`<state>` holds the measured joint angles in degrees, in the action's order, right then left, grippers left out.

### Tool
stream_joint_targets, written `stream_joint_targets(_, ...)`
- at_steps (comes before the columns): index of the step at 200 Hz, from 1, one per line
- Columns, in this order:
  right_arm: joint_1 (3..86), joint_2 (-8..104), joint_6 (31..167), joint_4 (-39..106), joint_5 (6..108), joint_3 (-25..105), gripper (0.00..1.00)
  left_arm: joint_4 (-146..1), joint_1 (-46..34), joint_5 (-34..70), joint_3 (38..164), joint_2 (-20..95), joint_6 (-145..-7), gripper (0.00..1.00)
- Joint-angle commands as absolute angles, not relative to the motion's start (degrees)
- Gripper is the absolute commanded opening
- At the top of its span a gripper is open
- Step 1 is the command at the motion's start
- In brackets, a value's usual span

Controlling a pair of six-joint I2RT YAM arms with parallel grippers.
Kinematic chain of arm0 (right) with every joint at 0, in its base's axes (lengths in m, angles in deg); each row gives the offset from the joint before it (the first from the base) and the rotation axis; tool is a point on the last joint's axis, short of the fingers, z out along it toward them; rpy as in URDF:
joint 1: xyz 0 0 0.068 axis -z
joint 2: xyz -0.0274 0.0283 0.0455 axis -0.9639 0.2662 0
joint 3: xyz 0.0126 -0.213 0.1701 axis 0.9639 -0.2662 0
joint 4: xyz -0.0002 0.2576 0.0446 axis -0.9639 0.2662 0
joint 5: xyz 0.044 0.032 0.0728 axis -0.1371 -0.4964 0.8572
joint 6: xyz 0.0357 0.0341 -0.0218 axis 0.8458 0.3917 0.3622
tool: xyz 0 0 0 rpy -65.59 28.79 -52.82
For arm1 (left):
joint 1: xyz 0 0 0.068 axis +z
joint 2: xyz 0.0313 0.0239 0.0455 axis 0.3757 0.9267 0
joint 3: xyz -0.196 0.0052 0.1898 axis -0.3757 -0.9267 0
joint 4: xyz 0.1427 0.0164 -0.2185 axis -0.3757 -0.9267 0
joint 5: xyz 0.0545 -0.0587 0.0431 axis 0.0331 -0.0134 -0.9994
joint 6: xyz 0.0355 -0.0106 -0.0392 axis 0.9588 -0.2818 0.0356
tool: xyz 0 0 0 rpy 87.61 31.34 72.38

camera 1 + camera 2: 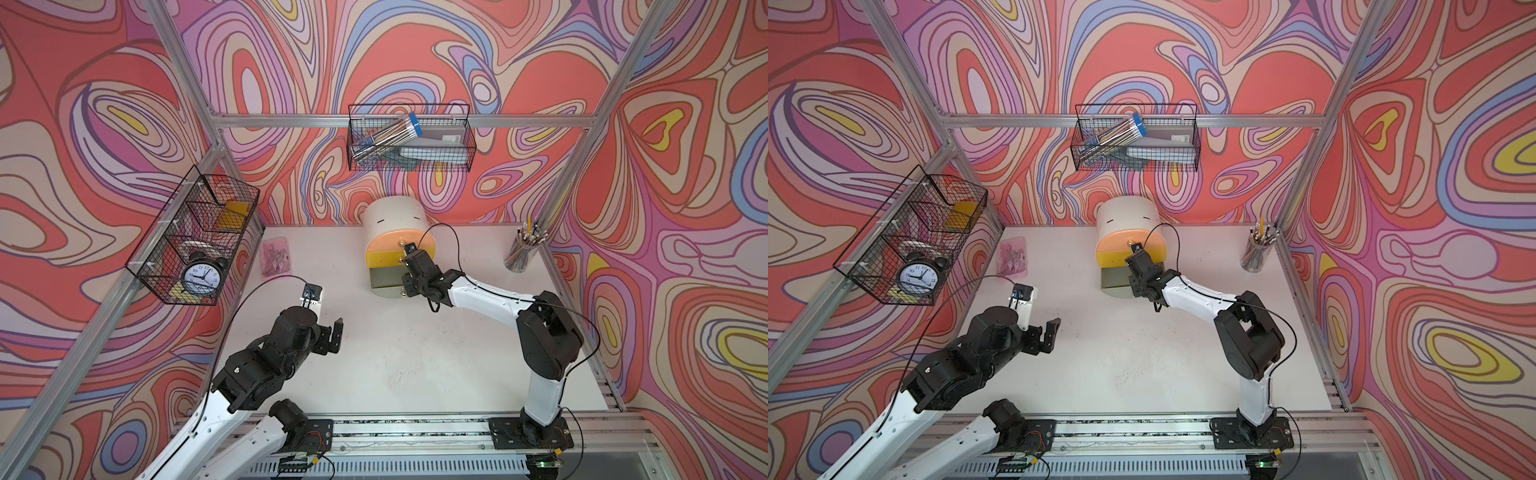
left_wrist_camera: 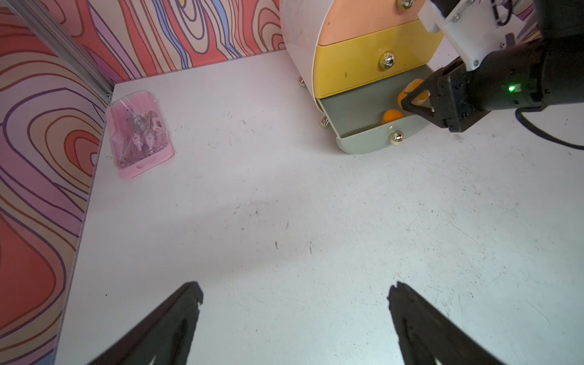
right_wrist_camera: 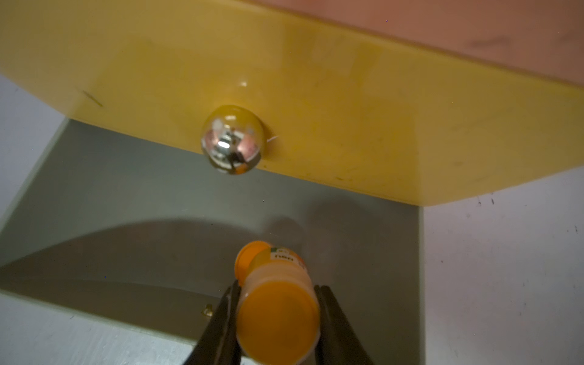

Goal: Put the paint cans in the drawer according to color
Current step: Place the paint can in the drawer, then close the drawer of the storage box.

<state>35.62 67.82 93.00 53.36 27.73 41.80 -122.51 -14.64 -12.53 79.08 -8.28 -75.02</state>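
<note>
Top views: right pincer [image 1: 410,249] is down at the front of the drum cabinet [image 1: 392,216], over the pulled-out grey-green drawer [image 1: 382,284]. Its load is hidden from here. Left pincer [image 1: 1045,332] sits well off to the side above the surface [image 1: 1142,353], spread wide, nothing in it.

Left wrist: orange paint can [image 2: 414,90] sits between the right pincer's fingers, clear of the drawer floor. Second orange can [image 2: 392,116] lies in the same drawer, just below the fingertips, near the front wall. Orange with orange, so the sorting looks right. Yellow drawer [image 2: 363,69] above is closed.

Right wrist: both fingers [image 3: 221,316] flank the can and touch it, so I read it as pinching the can. Long axis runs along the fingers, away from the wrist toward the yellow front. One round orange face points back at the wrist; label and cap rim are at the far end. So it's tipped over, not upright. Gold knob [image 3: 232,139] is directly ahead of the pincer.

Step in hand looks like the drop:
- go lower before letting go; on its side it will likely roll
- aim beside the can underneath, not onto it
- open only enough to free it
- pull back along the finger line, clear of the knob ahead
</note>
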Motion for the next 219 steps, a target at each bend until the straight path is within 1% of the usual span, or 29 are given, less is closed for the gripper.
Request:
stream_joint_targets(1, 35.9, 67.1, 93.4, 52.7, 27.2, 42.6, 0.45, -121.3, -14.4, -12.6, 78.3, -8.3, -79.3, 0.99)
stream_joint_targets(17, 35.9, 66.0, 93.2, 53.2, 26.9, 42.6, 0.47, -119.0, -14.3, -11.7, 77.2, -9.2, -80.7, 0.99)
stream_joint_targets(26, 35.9, 64.8, 93.2, 53.5, 26.7, 42.3, 0.54, -117.7, -14.3, -11.2, 77.3, -9.0, -80.9, 0.99)
stream_joint_targets(35, 35.9, 63.4, 93.4, 53.9, 26.6, 41.7, 0.58, -117.1, -14.3, -11.3, 78.2, -8.1, -81.6, 0.99)
stream_joint_targets(63, 35.8, 57.6, 96.0, 55.5, 28.3, 37.3, 0.64, -115.4, -14.3, -10.7, 80.6, -4.2, -81.9, 0.99)
stream_joint_targets(89, 34.7, 52.5, 100.8, 53.9, 31.2, 28.4, 0.66, -116.5, -14.3, -12.0, 81.7, -3.7, -80.1, 0.99)
stream_joint_targets(125, 32.8, 48.9, 106.0, 48.1, 32.6, 19.3, 0.67, -114.3, -14.3, -14.7, 78.5, -7.7, -79.2, 0.99)
stream_joint_targets(180, 32.0, 56.6, 107.3, 37.4, 32.6, 19.2, 0.67, -115.3, -14.3, -15.0, 79.1, -7.2, -79.0, 0.99)
stream_joint_targets(206, 31.0, 59.6, 107.2, 33.2, 28.7, 20.3, 0.68, -115.2, -14.3, -15.1, 78.6, -7.5, -79.0, 0.99)
stream_joint_targets(212, 30.9, 60.5, 107.2, 32.6, 28.0, 20.7, 0.75, -115.2, -14.3, -15.1, 78.6, -7.5, -78.9, 0.99)
stream_joint_targets(214, 30.9, 60.8, 107.2, 32.5, 27.8, 20.9, 0.82, -115.2, -14.3, -15.1, 78.6, -7.5, -78.9, 0.99)
stream_joint_targets(215, 30.9, 60.9, 107.2, 32.4, 27.7, 21.0, 0.88, -115.3, -14.3, -15.1, 78.6, -7.5, -78.9, 0.99)
stream_joint_targets(217, 30.9, 61.0, 107.2, 32.2, 27.5, 21.2, 0.95, -115.3, -14.3, -15.0, 78.5, -7.6, -78.9, 0.99)
stream_joint_targets(219, 30.9, 61.1, 107.2, 32.1, 27.4, 21.3, 0.97, -115.3, -14.3, -14.9, 78.6, -7.6, -78.9, 0.99)
